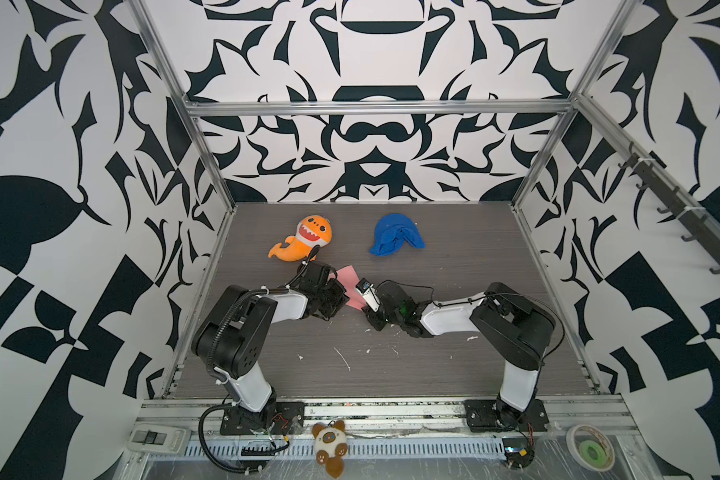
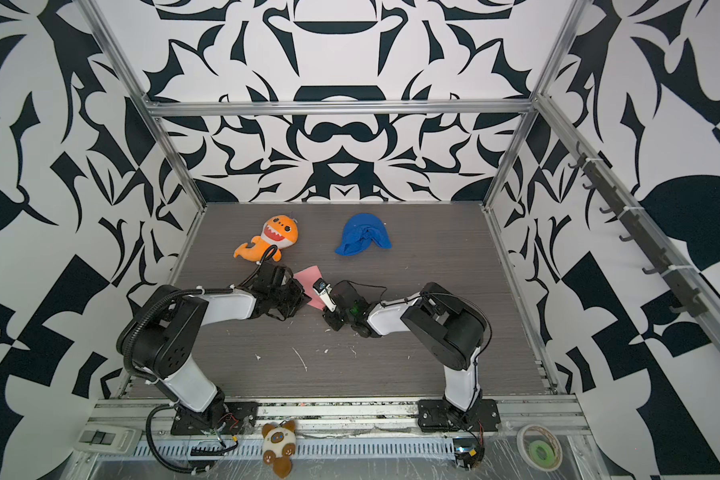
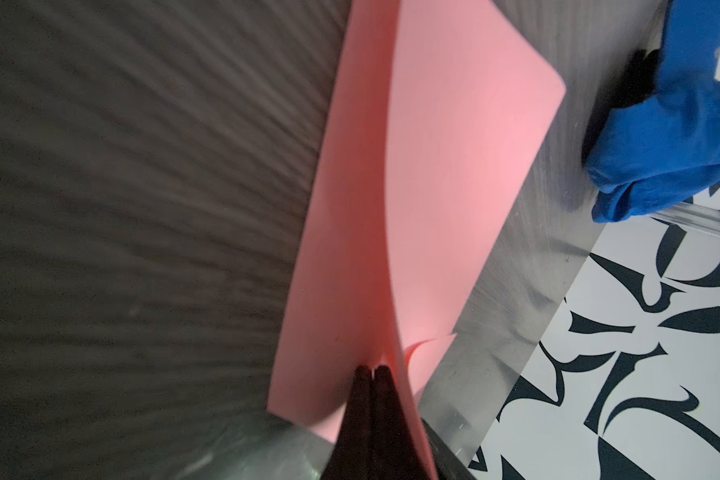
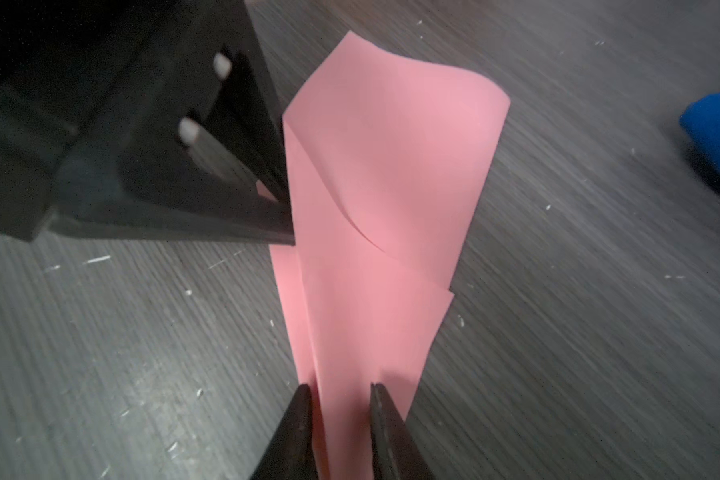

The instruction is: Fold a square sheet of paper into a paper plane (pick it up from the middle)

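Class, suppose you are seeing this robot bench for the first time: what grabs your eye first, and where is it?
Bold black-and-white patterned walls surround the table. At its middle is a partly folded pink paper: the left gripper is pinched shut on it, and the right gripper straddles its narrow end with open jaws. Behind lie an orange shark plush, left, and a blue cloth, right.
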`<state>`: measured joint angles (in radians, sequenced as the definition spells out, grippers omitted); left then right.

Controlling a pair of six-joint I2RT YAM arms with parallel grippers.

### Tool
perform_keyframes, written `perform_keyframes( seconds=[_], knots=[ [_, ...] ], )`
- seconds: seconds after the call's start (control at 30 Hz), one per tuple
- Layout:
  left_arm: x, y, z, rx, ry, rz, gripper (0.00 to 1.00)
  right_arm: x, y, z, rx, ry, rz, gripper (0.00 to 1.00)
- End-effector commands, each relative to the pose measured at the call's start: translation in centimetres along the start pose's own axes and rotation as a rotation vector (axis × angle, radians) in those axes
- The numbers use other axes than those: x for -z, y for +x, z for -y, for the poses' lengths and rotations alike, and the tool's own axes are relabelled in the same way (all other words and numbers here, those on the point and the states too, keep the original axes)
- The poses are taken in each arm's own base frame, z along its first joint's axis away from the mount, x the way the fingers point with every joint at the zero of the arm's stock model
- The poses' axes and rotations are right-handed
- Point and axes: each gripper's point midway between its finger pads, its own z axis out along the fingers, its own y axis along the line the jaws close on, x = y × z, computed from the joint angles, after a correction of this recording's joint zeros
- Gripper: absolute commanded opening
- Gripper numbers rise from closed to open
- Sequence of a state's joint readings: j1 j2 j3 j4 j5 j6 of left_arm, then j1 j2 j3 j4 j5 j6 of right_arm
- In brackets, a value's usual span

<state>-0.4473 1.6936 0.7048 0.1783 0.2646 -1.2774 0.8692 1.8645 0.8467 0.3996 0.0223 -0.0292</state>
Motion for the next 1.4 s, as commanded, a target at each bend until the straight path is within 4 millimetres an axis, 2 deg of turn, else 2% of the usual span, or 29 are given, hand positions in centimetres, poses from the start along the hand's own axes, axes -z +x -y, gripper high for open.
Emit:
perform_keyframes(
  seconds=[0.0,0.27,0.5,0.7,0.9,1.37],
  knots=[
    [-0.5,0.6,-3.4,0.052,-0.124,-0.006,0.0,-0.1,-2.1,1.0,0.03,0.078,0.044,0.27],
    [-0.5,0.7,-3.5,0.056,-0.128,-0.005,0.0,-0.9,-3.0,0.8,0.027,0.074,0.06,0.25],
    [-0.4,0.7,-3.6,0.059,-0.13,-0.002,0.0,-0.8,-2.8,-0.1,-0.005,0.023,0.059,0.17],
    [-0.4,0.6,-3.8,0.064,-0.133,0.001,0.0,-0.9,-2.1,-0.9,-0.11,-0.056,0.04,0.15],
    [-0.5,0.7,-3.9,0.066,-0.132,0.001,0.0,-0.9,-1.5,-0.8,-0.221,-0.095,0.026,0.15],
    [-0.5,0.8,-4.1,0.068,-0.134,0.0,0.0,-0.6,-3.0,0.4,-0.323,-0.079,0.014,0.23]
  ],
)
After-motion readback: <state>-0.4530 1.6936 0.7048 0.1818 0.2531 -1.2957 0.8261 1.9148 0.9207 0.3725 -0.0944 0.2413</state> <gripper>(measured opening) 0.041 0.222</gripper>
